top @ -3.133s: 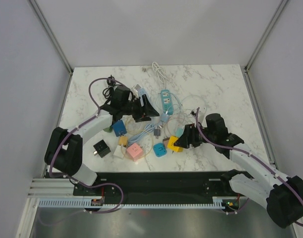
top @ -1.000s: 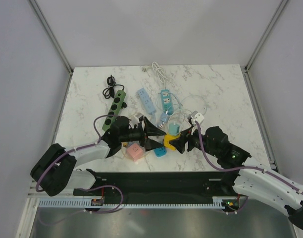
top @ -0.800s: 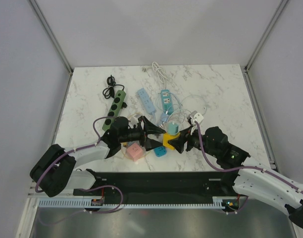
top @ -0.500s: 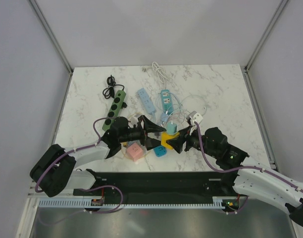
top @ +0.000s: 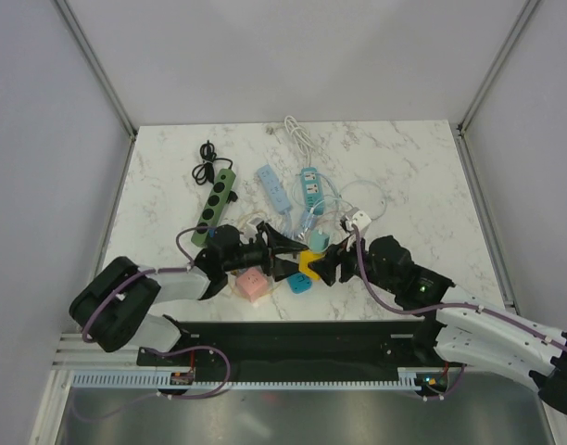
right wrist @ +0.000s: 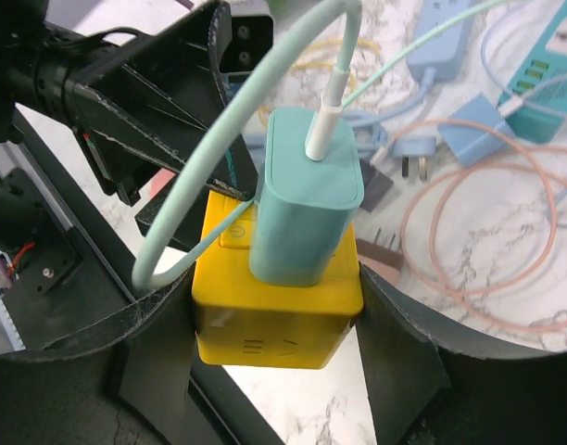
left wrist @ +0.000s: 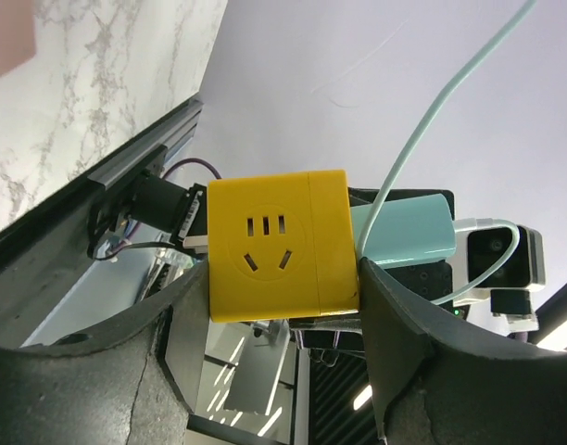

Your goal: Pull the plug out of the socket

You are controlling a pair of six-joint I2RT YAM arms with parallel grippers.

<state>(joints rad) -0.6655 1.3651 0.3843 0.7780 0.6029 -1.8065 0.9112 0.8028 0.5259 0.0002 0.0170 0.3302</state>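
A yellow cube socket [top: 307, 264] is held above the table's front middle, with a teal plug [top: 318, 243] and its teal cable plugged into it. My right gripper [top: 326, 267] is shut on the cube's two sides; in the right wrist view the cube [right wrist: 274, 320] sits between the fingers [right wrist: 158, 352] with the plug [right wrist: 307, 199] on top. My left gripper [top: 289, 255] comes from the left. In the left wrist view its fingers [left wrist: 381, 315] touch opposite faces of the cube [left wrist: 279, 246], and the plug [left wrist: 404, 227] sticks out to the right.
A green power strip [top: 214, 206], two blue power strips [top: 273, 186] [top: 309, 185], tangled cables, a white plug [top: 359, 220], a pink cube [top: 252, 283] and a blue cube [top: 297, 283] lie around the grippers. A white cable [top: 297, 134] lies at the back.
The right gripper has carried the yellow cube with its plug slightly left and away. The left gripper has moved in and now has its fingers on the cube.
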